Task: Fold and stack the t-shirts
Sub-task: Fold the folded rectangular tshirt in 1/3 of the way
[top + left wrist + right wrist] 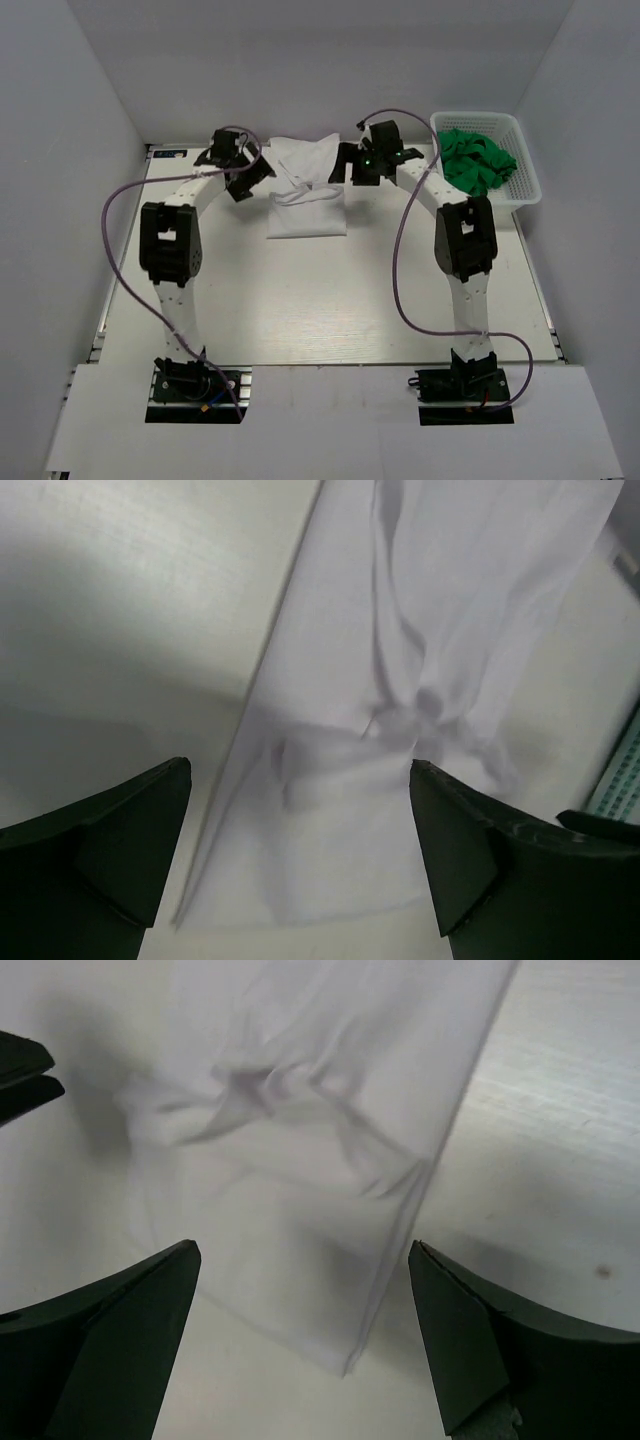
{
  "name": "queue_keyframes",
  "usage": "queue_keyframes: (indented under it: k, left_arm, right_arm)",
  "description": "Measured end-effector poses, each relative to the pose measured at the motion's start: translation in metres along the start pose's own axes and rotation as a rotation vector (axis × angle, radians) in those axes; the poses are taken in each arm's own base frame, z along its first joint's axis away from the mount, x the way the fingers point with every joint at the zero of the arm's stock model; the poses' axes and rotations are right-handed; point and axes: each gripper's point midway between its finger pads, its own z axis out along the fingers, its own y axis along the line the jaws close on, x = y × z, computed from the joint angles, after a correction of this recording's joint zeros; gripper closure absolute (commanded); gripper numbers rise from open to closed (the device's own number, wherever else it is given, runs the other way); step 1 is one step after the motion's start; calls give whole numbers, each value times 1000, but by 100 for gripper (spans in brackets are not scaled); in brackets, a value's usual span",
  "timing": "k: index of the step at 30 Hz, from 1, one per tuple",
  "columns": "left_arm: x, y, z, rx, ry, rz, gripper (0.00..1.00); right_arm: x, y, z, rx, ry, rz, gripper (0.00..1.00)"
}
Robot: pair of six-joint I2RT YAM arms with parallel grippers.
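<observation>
The white t-shirt (305, 195) lies partly folded at the back middle of the table, with a rumpled band across it. My left gripper (248, 178) is open above its left edge, about midway; the left wrist view shows the cloth (400, 680) between and beyond the spread fingers (470, 860). My right gripper (352, 170) is open above its right edge, about midway; the right wrist view shows the cloth's corner (300, 1210) between the fingers (470, 1340). Neither holds anything. Green t-shirts (478, 163) lie bundled in the basket.
A white plastic lattice basket (527, 190) stands at the back right corner. White walls enclose the table (330, 310) at the back and sides. Purple cables loop from both arms.
</observation>
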Motion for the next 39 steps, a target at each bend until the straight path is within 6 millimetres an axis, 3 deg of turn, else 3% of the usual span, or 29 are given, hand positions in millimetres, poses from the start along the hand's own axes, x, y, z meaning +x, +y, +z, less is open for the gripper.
queue_keyframes:
  k: [3, 6, 9, 14, 19, 26, 29, 33, 37, 39]
  left_arm:
    - [33, 14, -40, -2, 25, 38, 0]
    - [52, 13, -79, 72, 2, 81, 0]
    - [62, 3, -92, 147, -2, 105, 0]
    - [72, -8, -57, 213, 57, 105, 0]
    - [106, 6, -14, 193, 172, 55, 0]
    - [122, 2, -15, 210, 193, 55, 0]
    - [133, 11, -27, 194, 207, 62, 0]
    - [156, 30, -55, 150, 242, 70, 0]
    - [189, 55, -101, 97, 286, 80, 0]
    - [193, 58, -126, 90, 279, 91, 0]
  right_arm:
    - [22, 40, -17, -26, 31, -102, 10]
    - [38, 78, -20, -77, 40, -167, 10]
    - [57, 87, -13, -97, 66, -163, 10]
    - [93, 54, 3, -54, 142, -75, 10]
    - [112, 38, 16, -65, 155, -21, 10]
    - [121, 40, 19, -133, 126, -41, 10]
    - [136, 42, 7, -152, 134, -56, 10]
    - [175, 48, -27, -157, 194, -80, 10]
    - [226, 59, -69, -167, 296, -115, 10]
    - [241, 65, -87, -159, 335, -147, 10]
